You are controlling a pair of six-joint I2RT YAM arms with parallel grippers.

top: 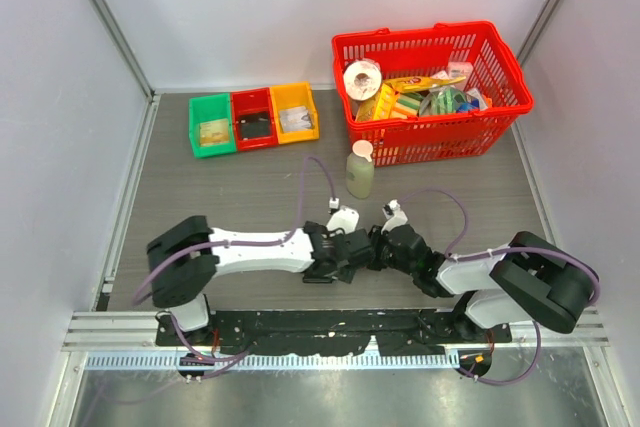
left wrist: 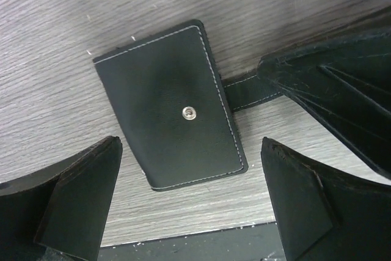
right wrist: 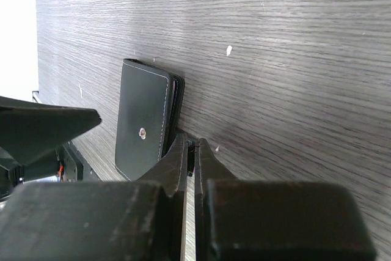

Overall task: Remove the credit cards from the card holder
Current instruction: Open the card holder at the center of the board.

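1. The left gripper (left wrist: 190, 151) stands spread wide and grasps nothing; its fingers hang one on each side of the card holder (left wrist: 171, 108) without touching it.
2. The right gripper (right wrist: 191, 145) is clenched, and in the left wrist view the strap (left wrist: 244, 90) of the holder runs straight into its tips, so we judge that it pinches that strap.
3. The card holder lies flat and folded on the table (left wrist: 61, 29), between the two grippers near the front edge, its snap stud (left wrist: 189, 113) facing up.
4. We see no credit cards; we judge that they sit inside the fold.
5. We expect the holder to be light, soft and flexible, with a smooth skin that may slide on the wood, so one gripper should pin it while the other works.
6. The cards should be thin, stiff and slick; we would take one by an exposed short edge once the flap is open.
7. A bottle (top: 360, 172) stands just behind the grippers and is the nearest thing to knock.
8. The basket (top: 430, 87) and the three trays (top: 253, 119) sit well apart at the back.
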